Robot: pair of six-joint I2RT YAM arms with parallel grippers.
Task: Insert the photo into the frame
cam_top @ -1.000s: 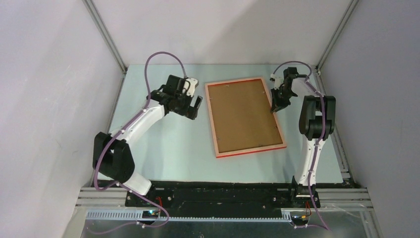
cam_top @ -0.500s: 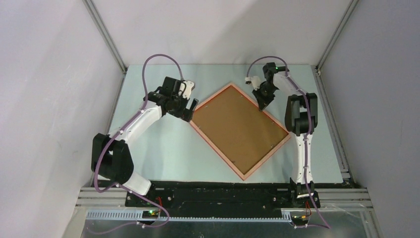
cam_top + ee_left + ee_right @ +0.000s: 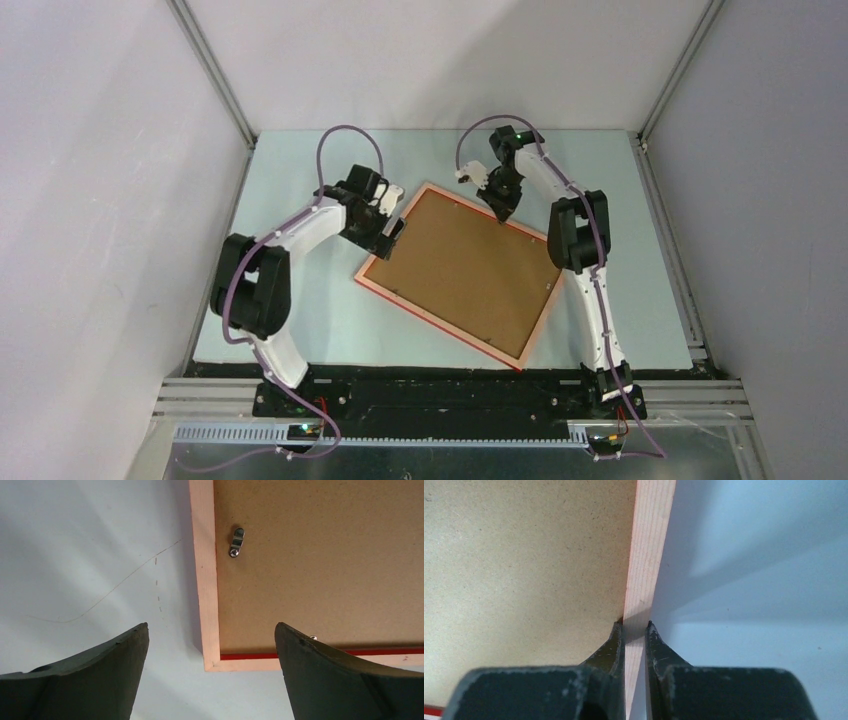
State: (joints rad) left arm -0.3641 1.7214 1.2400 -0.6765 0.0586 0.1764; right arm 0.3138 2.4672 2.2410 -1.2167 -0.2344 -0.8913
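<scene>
Nearest us, one corner of the frame (image 3: 438, 326) sits close to the front edge of the bench (image 3: 300, 300). We judge a swing our way could hang it over the edge or knock it into the arm bases. The frame lies back-up and skewed, with the brown backing board (image 3: 465, 270) in place. The photo shows in no view, so we can't tell where it is. Further out, the left claw (image 3: 211, 626) is spread wide, straddling the frame's left corner. Closing there could shove the frame against the other grip or snag the turn clip (image 3: 236, 542) just inside the rim. Farthest, the right claw (image 3: 634, 624) is pinching the thin far rim, one finger on the board side, one outside. It's a single narrow pinch, so drag on the bench could twist the frame out.
</scene>
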